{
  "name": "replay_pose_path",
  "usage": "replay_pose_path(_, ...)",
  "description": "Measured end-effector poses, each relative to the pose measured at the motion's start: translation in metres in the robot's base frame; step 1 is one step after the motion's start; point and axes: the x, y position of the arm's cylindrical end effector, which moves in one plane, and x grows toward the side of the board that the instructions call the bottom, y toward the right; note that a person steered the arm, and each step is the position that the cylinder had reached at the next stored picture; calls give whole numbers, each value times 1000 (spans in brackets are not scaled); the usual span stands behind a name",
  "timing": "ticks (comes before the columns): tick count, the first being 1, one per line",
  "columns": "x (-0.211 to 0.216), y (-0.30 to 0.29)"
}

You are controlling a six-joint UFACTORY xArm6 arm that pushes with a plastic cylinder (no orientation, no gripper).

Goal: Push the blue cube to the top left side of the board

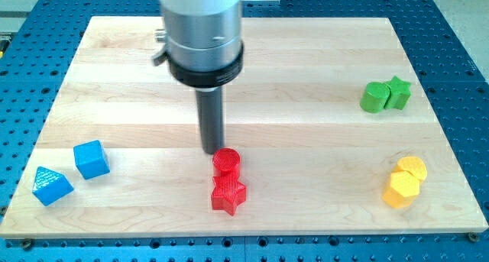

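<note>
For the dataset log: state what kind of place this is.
Probably a robotics lab bench. A wooden board lies on a blue perforated table; my tip sits just beside the red cylinder, with small printed blocks like the blue cube scattered about.

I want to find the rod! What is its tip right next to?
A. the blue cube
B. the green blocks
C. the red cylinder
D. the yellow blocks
C: my tip sits just at the upper left edge of the red cylinder, while the blue cube lies far off toward the view's left.
</note>
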Motion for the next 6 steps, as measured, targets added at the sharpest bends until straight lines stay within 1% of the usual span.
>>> replay_pose_path(2,65,-115)
replay_pose_path(3,42,-139)
replay_pose_path(5,-66,-147)
replay_pose_path(6,-28,-145)
